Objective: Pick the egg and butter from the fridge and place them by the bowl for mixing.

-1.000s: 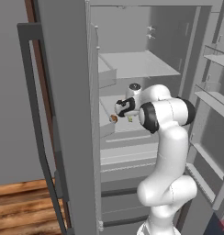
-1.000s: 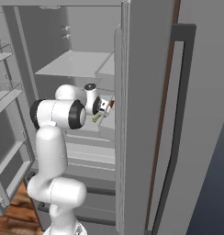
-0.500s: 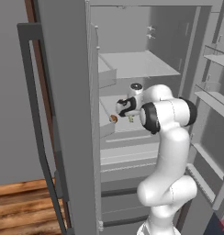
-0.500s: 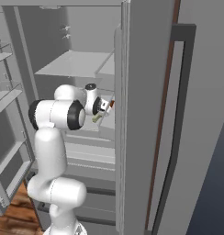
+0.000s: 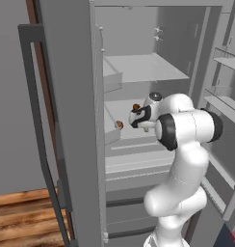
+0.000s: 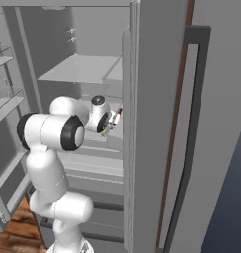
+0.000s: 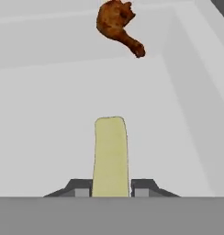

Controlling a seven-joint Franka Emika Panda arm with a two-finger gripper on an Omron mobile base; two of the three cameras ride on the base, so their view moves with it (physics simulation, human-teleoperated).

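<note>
Reaching into the open fridge [image 5: 76, 120], the gripper [image 7: 111, 189] is carrying the butter [image 7: 111, 156] back off a white shelf [image 7: 49, 124], a brown drumstick [image 7: 117, 25] at twelve o'clock, and next seemingly needing to carry it out.

Gripper [image 7: 111, 192] inside the fridge [image 5: 71, 120], over the middle shelf [image 7: 49, 114]. Butter [image 7: 111, 156] is held between the fingertips [image 7: 79, 188], lengthwise away from the gripper. Drumstick [image 7: 117, 25] further back on the same shelf, near its rear edge, well apart from the butter.
</note>
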